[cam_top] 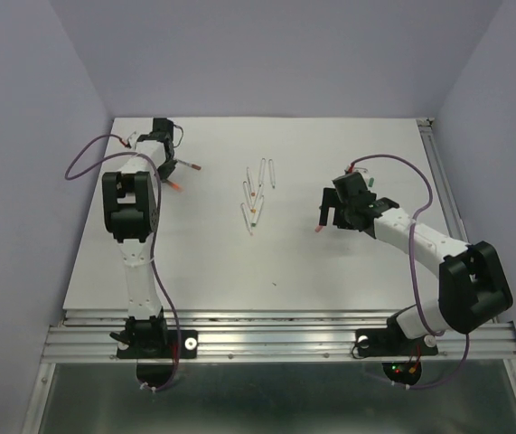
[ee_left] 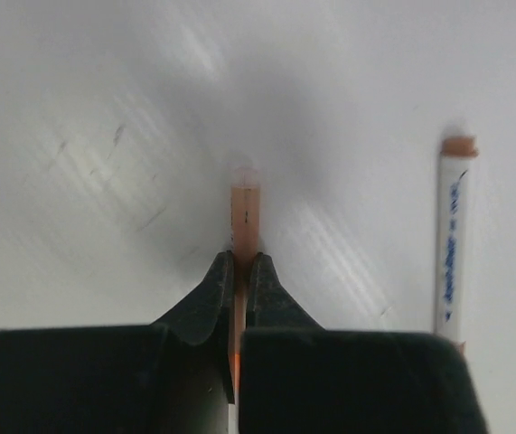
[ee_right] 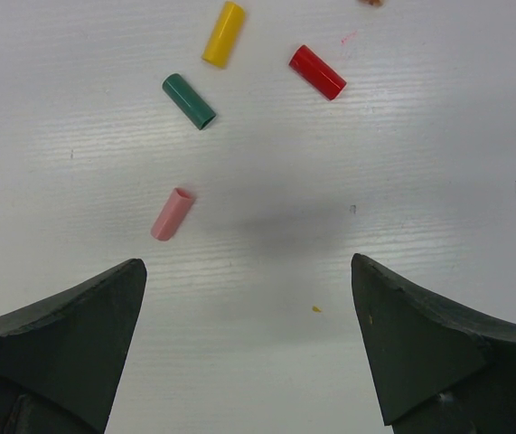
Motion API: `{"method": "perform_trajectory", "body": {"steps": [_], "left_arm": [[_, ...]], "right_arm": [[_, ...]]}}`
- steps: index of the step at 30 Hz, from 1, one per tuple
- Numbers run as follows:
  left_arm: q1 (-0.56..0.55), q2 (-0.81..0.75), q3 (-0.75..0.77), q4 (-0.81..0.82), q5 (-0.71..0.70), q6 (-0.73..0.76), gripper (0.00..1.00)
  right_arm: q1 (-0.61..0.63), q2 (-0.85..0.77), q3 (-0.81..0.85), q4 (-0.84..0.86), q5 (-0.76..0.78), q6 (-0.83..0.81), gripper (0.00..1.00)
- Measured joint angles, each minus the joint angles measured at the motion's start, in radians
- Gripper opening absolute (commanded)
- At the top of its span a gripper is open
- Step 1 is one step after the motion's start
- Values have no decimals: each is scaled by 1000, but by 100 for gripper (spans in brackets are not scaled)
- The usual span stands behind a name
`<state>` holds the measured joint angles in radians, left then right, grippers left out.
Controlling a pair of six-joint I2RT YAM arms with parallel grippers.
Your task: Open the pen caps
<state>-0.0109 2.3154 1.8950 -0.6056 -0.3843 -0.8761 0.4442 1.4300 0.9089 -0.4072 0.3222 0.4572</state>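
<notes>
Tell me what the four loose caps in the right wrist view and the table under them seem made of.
The yellow cap, green cap, red cap and pink cap look like moulded plastic with a semi-gloss finish: uniform solid colour, soft highlights along their sides, and hollow open ends on the green and pink. The table looks like a white matte board, perhaps laminate or painted, with faint parallel streaks and small scuffs.

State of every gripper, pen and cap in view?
left gripper: shut on held pen
held pen: clamped between the fingers, orange end sticking out
second pen: lying flat, free, orange end piece on
right gripper: open, empty
yellow cap: off, lying loose
green cap: off, lying loose
red cap: off, lying loose
pink cap: off, lying loose
centre pens: lying loose; caps too small to tell
</notes>
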Motion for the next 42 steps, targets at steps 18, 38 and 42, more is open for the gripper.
{"method": "perform_trajectory", "body": {"steps": [18, 38, 42], "left_arm": [[-222, -1063, -1003, 362, 180, 73, 0], [-685, -1159, -1022, 436, 66, -174, 0], [-731, -1154, -1009, 448, 49, -211, 0]], "right_arm": [[62, -211, -72, 125, -485, -67, 100], [317, -59, -4, 336, -663, -28, 94], [317, 0, 41, 372, -651, 2, 89]]}}
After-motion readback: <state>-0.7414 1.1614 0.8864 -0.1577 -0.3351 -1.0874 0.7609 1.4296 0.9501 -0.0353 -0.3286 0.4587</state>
